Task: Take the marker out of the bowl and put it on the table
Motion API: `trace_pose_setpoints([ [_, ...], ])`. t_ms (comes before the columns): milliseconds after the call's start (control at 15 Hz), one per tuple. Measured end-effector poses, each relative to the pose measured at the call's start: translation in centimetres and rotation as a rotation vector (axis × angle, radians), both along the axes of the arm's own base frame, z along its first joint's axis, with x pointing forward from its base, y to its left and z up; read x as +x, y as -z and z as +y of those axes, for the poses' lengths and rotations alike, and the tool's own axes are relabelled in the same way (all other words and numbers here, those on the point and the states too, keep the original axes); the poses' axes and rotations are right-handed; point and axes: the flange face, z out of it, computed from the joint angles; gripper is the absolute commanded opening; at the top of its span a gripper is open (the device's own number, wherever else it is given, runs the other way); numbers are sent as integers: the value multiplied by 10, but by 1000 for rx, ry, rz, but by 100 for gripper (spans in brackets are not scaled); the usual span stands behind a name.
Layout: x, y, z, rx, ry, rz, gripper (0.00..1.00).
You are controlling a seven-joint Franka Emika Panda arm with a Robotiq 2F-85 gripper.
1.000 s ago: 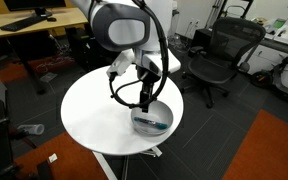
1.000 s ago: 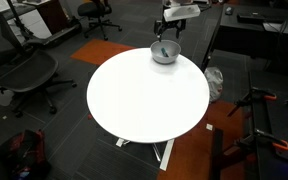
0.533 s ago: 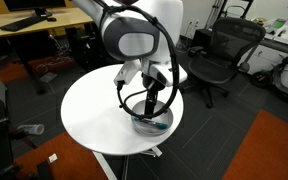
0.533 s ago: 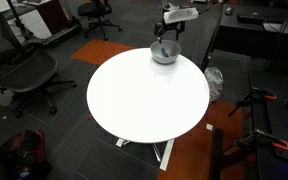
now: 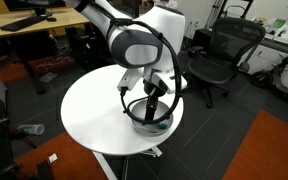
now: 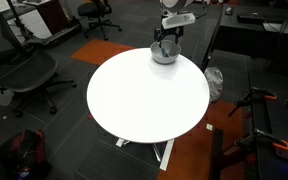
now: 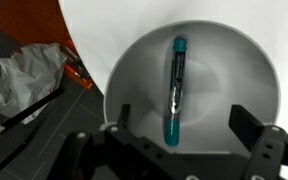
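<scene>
The marker (image 7: pixel 174 88), dark with teal ends, lies inside the silvery-grey bowl (image 7: pixel 244 70) in the wrist view. My gripper (image 7: pixel 182 125) is open, its fingers spread either side of the marker, directly above it and not touching it. In both exterior views the bowl (image 5: pixel 156 126) (image 6: pixel 164 56) sits at the edge of the round white table (image 5: pixel 94 110) (image 6: pixel 144 95), with my gripper (image 5: pixel 151 103) (image 6: pixel 165 42) lowered over it. The marker is partly hidden by the gripper in those views.
Black office chairs (image 5: pixel 219 55) (image 6: pixel 19 65) stand around the table. A wooden desk (image 5: pixel 29 25) stands behind. A crumpled grey bag (image 7: pixel 29 80) lies on the floor beside the table edge. An orange carpet patch (image 5: pixel 269 150) lies nearby.
The arm has lowered and shifted over the bowl, bringing the open gripper down closer to the marker. The bowl and marker have not moved.
</scene>
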Motion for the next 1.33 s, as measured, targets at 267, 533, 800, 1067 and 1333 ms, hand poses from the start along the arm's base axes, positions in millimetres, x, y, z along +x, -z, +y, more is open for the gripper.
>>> trace_pose_setpoints([
  [267, 3, 11, -1, -1, -2, 9, 100],
  [533, 5, 20, -3, -4, -2, 16, 100],
  [800, 6, 30, -5, -7, -2, 24, 100],
  [1067, 9, 36, -7, -11, -2, 28, 100],
  [1333, 12, 41, -9, -16, -3, 28, 100],
])
